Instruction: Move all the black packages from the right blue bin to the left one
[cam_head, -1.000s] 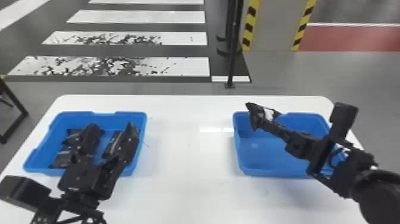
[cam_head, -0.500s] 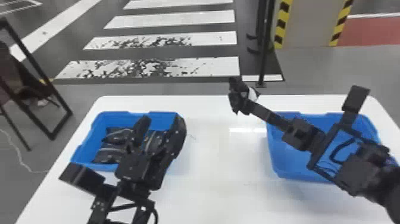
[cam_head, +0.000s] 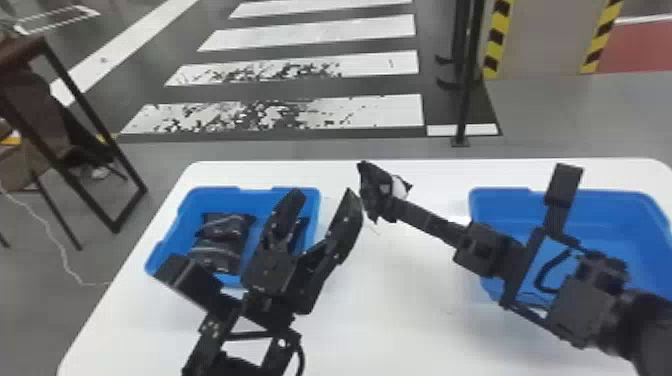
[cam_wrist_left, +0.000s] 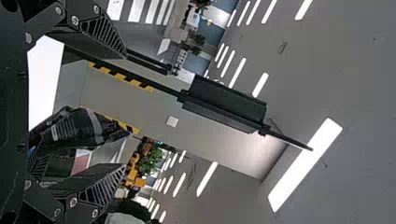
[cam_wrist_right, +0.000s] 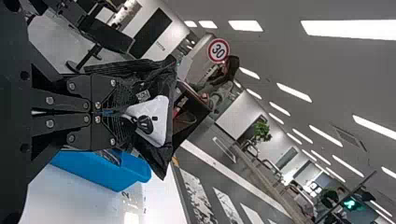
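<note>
My right hand (cam_head: 399, 209) grips a black package (cam_head: 372, 187), small label (cam_wrist_right: 143, 96) and white patch (cam_wrist_right: 159, 109) visible in right wrist view; my left hand (cam_head: 324, 200), nearby, is open

The left gripper (cam_head: 325, 196) covers part of the left blue bin (cam_head: 240, 201), so the count of black packages (cam_head: 216, 257) inside is unclear. Right of that bin, 1 held package (cam_head: 374, 189) hides the right gripper's (cam_head: 400, 208) fingertips; farther right, the right blue bin (cam_head: 517, 210) is part-covered and cropped.
</note>
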